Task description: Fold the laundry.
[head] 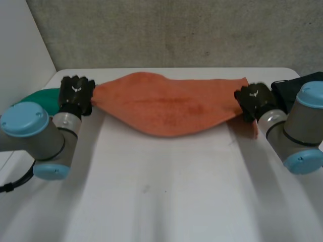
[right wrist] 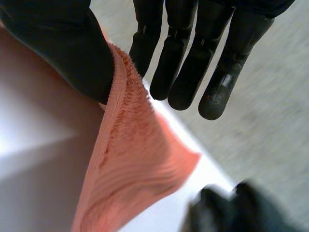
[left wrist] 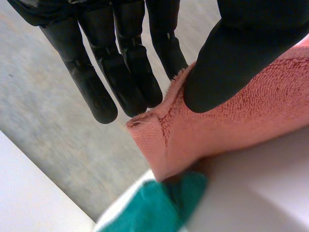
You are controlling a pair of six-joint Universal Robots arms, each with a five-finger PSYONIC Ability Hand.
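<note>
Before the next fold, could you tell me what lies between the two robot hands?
The orange towel spans it, its ends pinched by the left robot hand and right robot hand; head view.

Robot lab, white table, two arms

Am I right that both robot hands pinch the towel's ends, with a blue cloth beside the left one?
No: the cloth beside the left robot hand is green, as the left wrist view shows; that hand and the right robot hand do pinch the towel's ends.
</note>
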